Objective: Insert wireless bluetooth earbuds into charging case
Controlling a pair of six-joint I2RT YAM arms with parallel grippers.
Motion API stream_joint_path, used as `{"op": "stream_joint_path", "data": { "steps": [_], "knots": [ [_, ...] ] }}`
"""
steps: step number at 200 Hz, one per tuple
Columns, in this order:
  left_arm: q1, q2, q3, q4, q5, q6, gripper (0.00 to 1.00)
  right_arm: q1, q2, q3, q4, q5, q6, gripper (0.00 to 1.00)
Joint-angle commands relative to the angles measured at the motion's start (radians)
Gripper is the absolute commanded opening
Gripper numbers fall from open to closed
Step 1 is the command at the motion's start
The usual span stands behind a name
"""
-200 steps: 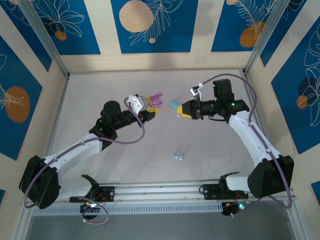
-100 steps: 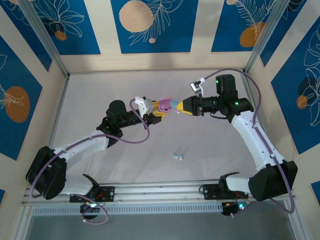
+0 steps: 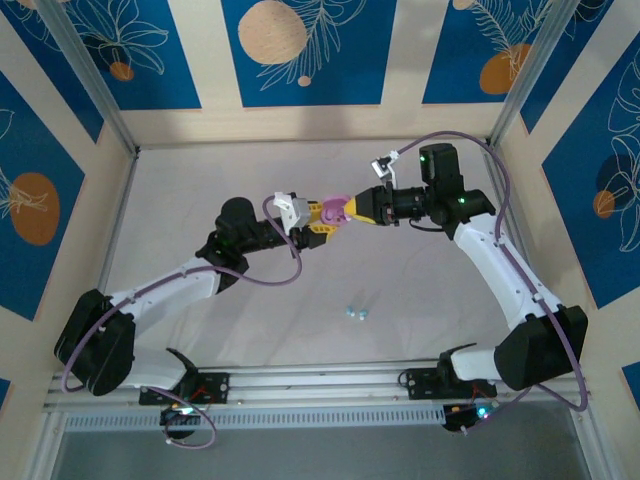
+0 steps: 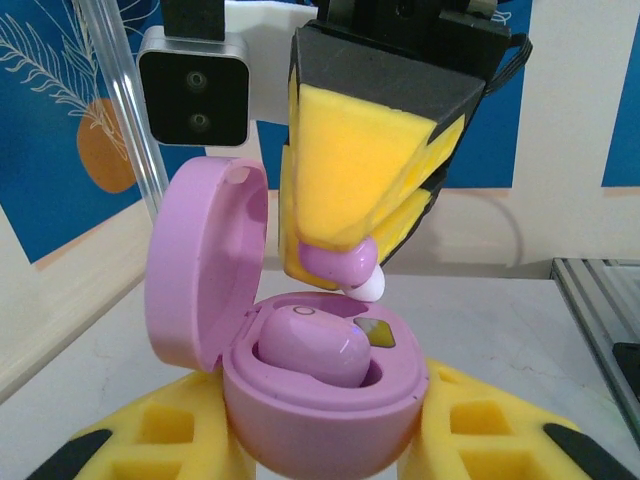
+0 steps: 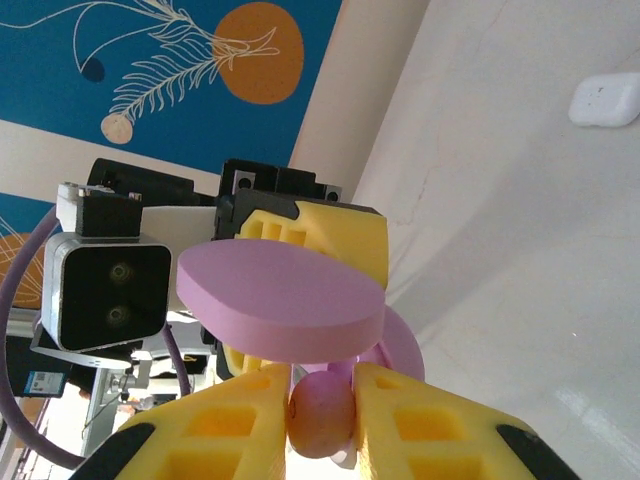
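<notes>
Left wrist view gives the clearest account: the left pincer (image 4: 320, 452) is clenched on the base of the pink charging case (image 4: 320, 405), held up off the worktop (image 3: 420, 290) with its lid (image 4: 200, 265) swung open to one side. One seated bud (image 4: 308, 350) already fills a well of the case, and the empty well (image 4: 372, 332) beside it shows a small gold contact. The right pincer (image 4: 338, 258) hangs directly over that opening, its yellow pads closed tight on the second pink earbud (image 4: 342, 268), whose white tip points down and sits just above the rim, apparently not yet touching. From the right wrist, the same bud shows pinched between the pads with the lid crossing just beyond it, and a white case (image 5: 605, 100) lies on the worktop further off. From above, the two arms meet nose to nose over the middle of the worktop, while a pair of teal earbuds (image 3: 356, 313) lies loose nearer the arm bases, well apart from the action. The step in hand looks like the seating of the second pink bud. The next move likely calls for a short, straight descent with the tip lined up on the empty well, then a release once the bud settles, with care not to knock the lid or tilt the case in its grip.
</notes>
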Motion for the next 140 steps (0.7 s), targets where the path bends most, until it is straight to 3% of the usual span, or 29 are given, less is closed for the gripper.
{"op": "stream_joint_path", "data": {
  "steps": [1,59,140],
  "knots": [
    [-0.016,0.004,0.042,0.019,0.046,-0.016,0.25,0.005,0.009,0.031,0.024,0.005,0.015,0.21],
    [-0.016,0.01,0.048,0.015,0.042,-0.019,0.24,0.009,0.015,0.021,0.075,-0.013,0.051,0.21],
    [-0.016,0.013,0.042,0.081,0.058,-0.072,0.24,0.041,0.03,0.027,0.033,0.059,0.012,0.22]
  ]
}}
